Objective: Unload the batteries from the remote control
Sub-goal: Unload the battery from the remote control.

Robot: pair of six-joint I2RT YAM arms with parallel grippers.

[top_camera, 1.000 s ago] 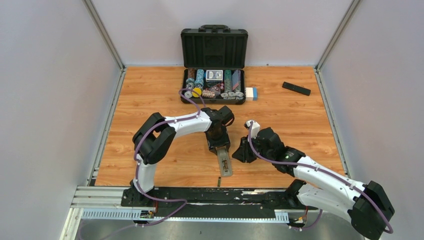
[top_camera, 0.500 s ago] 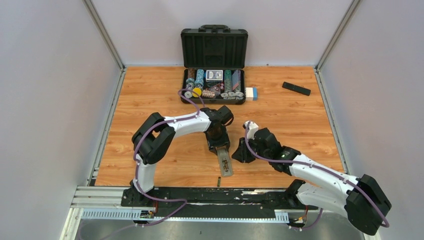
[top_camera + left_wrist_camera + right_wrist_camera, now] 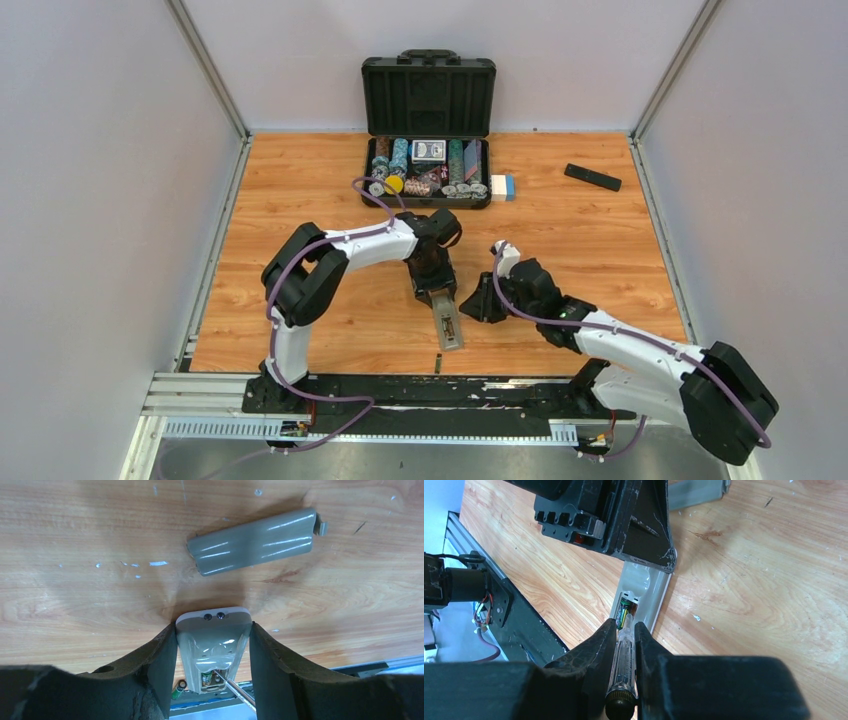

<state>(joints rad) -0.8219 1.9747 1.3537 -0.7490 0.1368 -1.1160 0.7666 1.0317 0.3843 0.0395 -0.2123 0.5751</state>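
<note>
The left gripper point(image 3: 438, 296) is clamped on the grey remote control point(image 3: 212, 647), one finger against each long side. The remote is held near the middle of the near edge of the table point(image 3: 300, 200), with its battery bay uncovered. The grey cover point(image 3: 255, 540) lies flat on the table just beyond the remote's end, apart from it. A loose battery point(image 3: 177, 690) lies just beside the remote, close to the near edge. A seated battery point(image 3: 624, 611) is lodged in the bay. The right gripper point(image 3: 625, 625) is closed on a screwdriver point(image 3: 623, 665) — its tip is set at the seated battery. A black remote point(image 3: 592, 177) lies near the far right corner.
</note>
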